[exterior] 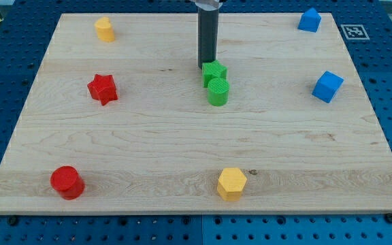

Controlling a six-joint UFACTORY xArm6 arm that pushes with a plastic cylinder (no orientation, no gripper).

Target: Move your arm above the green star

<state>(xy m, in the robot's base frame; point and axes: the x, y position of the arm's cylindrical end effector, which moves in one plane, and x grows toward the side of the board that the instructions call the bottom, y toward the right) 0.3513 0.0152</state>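
Note:
The green star (214, 71) lies on the wooden board just above the board's middle. A green cylinder (218, 91) touches it on the side toward the view's bottom. My dark rod comes down from the view's top, and my tip (207, 65) sits at the star's upper left edge, touching or almost touching it.
A red star (103, 88) is at the left, a red cylinder (67, 182) at the bottom left, a yellow hexagon (231, 183) at the bottom middle. A yellow block (104, 29) is at the top left. Two blue blocks (309, 20) (327, 86) are at the right.

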